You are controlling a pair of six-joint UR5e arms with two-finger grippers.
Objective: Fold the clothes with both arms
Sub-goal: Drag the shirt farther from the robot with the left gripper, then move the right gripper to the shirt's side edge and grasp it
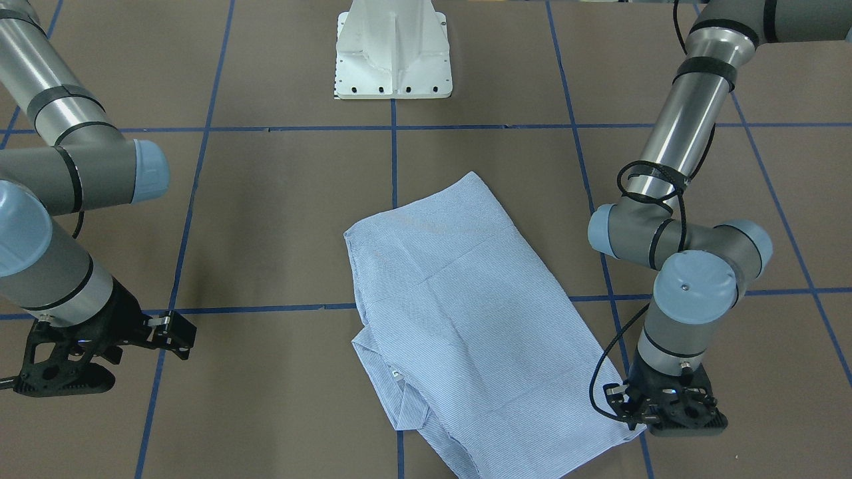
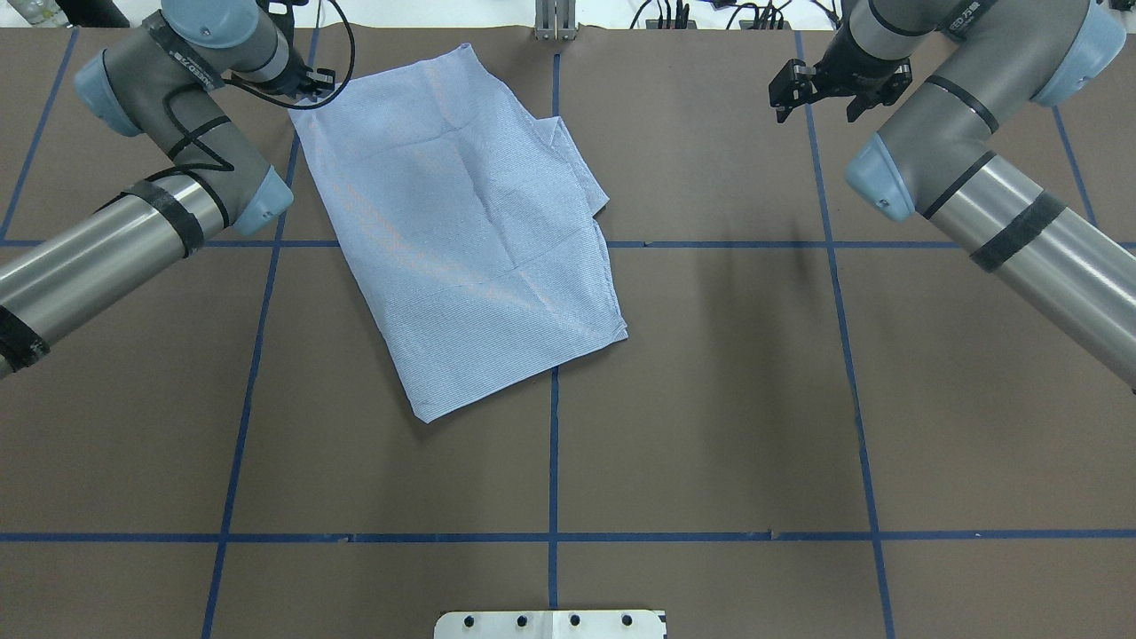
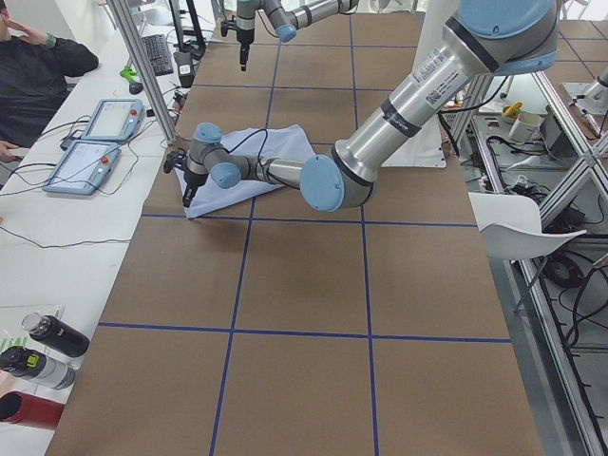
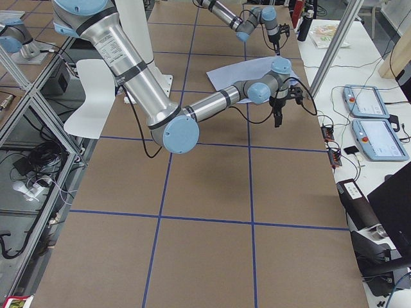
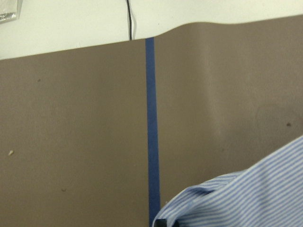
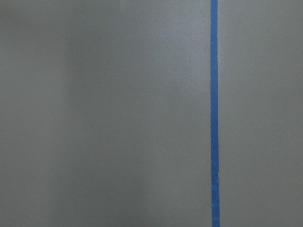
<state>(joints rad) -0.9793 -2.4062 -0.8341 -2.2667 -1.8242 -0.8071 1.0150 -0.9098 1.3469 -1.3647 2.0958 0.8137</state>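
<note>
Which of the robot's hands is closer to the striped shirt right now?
Left. The left hand is right at the shirt's far corner; the right hand hangs over bare table, well clear of it.

shirt (image 2: 461, 222): lay folded, one corner at the left gripper (image 2: 306, 89).
right gripper (image 2: 836, 96): hung well apart from it.

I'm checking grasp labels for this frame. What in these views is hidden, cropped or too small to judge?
1. Left gripper: jaws hidden by its own wrist overhead; grip on the shirt unclear.
2. Right gripper: jaws unreadable; its wrist view shows only table.
3. Shirt's front details: folded out of sight in all views.
4. Shirt's lower end: cut by front view's bottom edge.
</note>
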